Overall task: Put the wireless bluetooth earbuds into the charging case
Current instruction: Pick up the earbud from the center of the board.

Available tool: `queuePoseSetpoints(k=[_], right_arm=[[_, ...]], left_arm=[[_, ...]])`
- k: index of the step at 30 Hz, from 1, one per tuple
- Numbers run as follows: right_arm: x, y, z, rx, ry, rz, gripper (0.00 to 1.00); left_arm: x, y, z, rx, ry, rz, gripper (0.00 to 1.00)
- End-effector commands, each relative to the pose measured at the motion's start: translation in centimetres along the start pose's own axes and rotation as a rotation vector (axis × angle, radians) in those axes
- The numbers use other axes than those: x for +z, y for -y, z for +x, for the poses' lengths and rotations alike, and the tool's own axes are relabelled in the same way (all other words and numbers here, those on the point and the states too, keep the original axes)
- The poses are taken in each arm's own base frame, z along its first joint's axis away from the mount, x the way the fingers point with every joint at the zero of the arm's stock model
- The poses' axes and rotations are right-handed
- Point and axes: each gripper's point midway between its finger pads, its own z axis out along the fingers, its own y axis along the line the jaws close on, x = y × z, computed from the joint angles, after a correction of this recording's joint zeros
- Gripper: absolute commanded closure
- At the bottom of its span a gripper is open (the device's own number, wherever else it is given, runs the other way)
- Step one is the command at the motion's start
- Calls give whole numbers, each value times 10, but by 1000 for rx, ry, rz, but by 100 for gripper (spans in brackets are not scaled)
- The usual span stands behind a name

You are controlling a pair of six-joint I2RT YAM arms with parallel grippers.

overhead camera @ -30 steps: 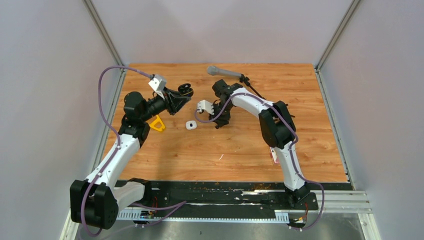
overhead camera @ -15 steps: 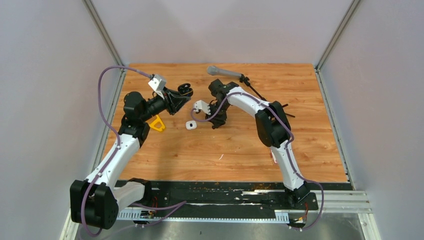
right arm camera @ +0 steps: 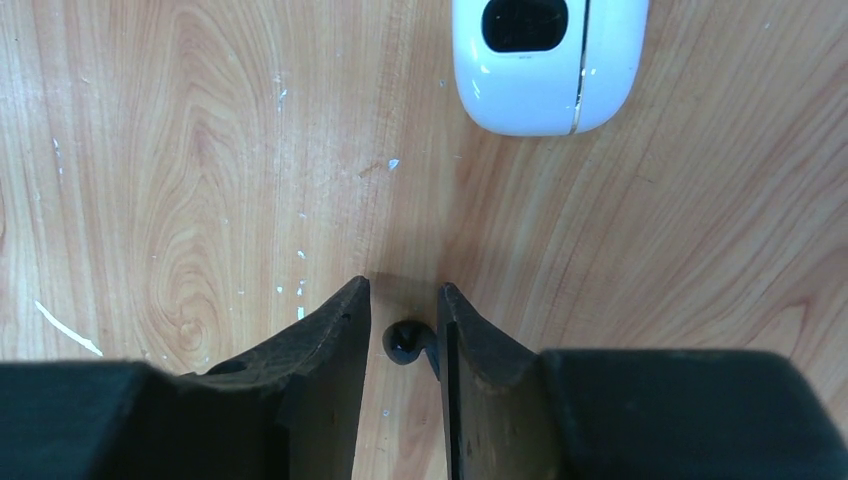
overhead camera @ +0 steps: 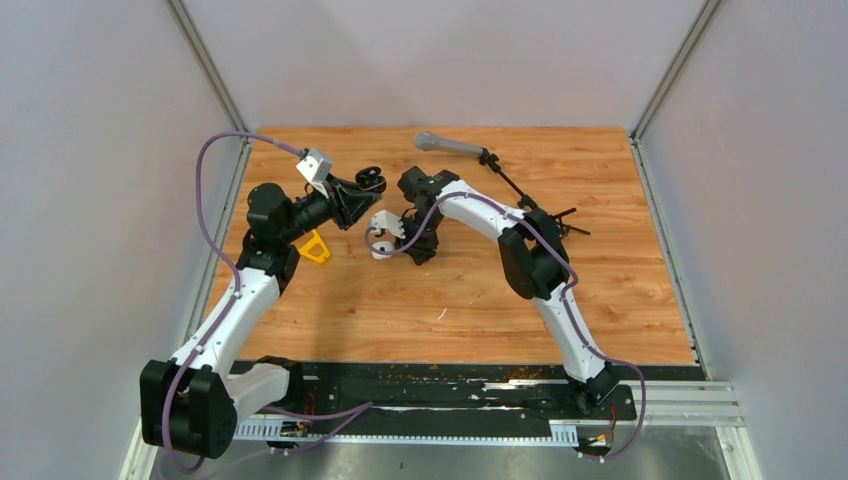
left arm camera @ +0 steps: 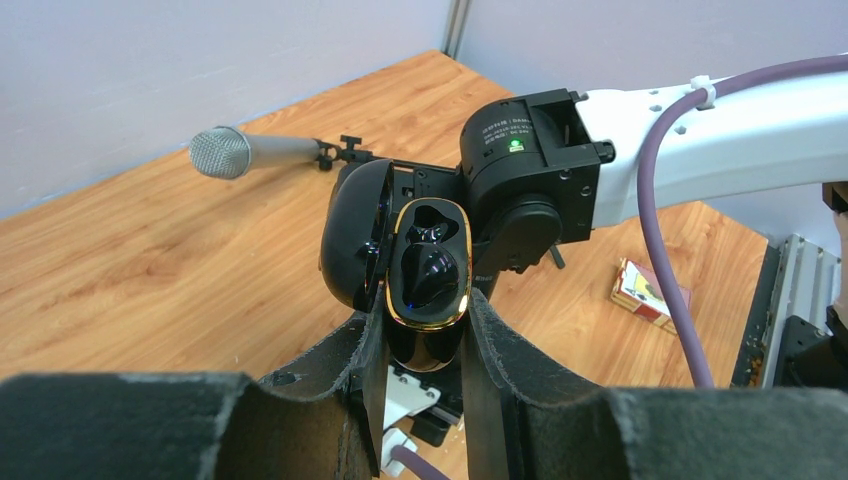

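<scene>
**A:** One hand is up, one is down. What is each one doing?

**B:** Your left hand (left arm camera: 425, 335) is pinching the black case (left arm camera: 430, 275) by its lower body and holding it above the table (overhead camera: 620, 300). The lid is swung open toward 9 o'clock, and the gold-rimmed opening faces the wrist camera. The inside is glossy black, and I can't tell whether a bud is seated there.

**A:** And the right?

**B:** Your right hand (right arm camera: 403, 295) points down at the table, with its fingers (right arm camera: 335, 330) only narrowly apart. One black bud (right arm camera: 405, 342) sits between them, against the finger on the 3 o'clock side, with a sliver of gap on the other side. I can't tell whether it's truly pinched or just resting there.

**A:** Anything close by?

**B:** The white case (right arm camera: 545, 75) lies on the table at about 1 o'clock from your right fingertips, showing a dark oval well. In the top view your left hand is near your right, at about 10 o'clock from it. The mic (overhead camera: 450, 145) lies at the table's 12 o'clock edge.
</scene>
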Motion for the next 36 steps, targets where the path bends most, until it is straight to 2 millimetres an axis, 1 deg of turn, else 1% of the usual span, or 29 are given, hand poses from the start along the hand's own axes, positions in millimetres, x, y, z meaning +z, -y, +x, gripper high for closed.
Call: queuePoseSetpoints(k=[1,5,10,12,14,16,19,22,25,30,31,36], right_arm=[[6,6,3,25,12,-15,69],[0,8,3,34,26,-25,69],[-29,7,-16,19,104,-15,67],[-40,10,-18,19,117,11,66],[-45,14,-17,31,120,32,66],[-45,19,-13,45,116,43,67],[-41,29,-7,66,102,73,68],[-38,37,-8,70,100,90,69],[-39,43,-11,75,111,107,69],[-47,49,-21,79,152,123,70],[-47,52,-21,81,149,136,70],[-39,75,1,96,59,237,72]], left_arm=[[-1,2,-22,41,46,3,100],[-1,2,-21,39,44,4,100],[0,2,-22,40,42,5,100],[0,2,-21,37,42,4,100],[0,2,-20,35,43,4,100],[1,1,-20,31,45,4,100],[1,2,-21,30,46,6,100],[0,3,-23,36,45,6,100],[-1,4,-23,37,42,6,100],[-2,5,-22,35,39,6,100],[-2,5,-23,35,39,6,100],[-1,5,-25,36,42,7,100]])
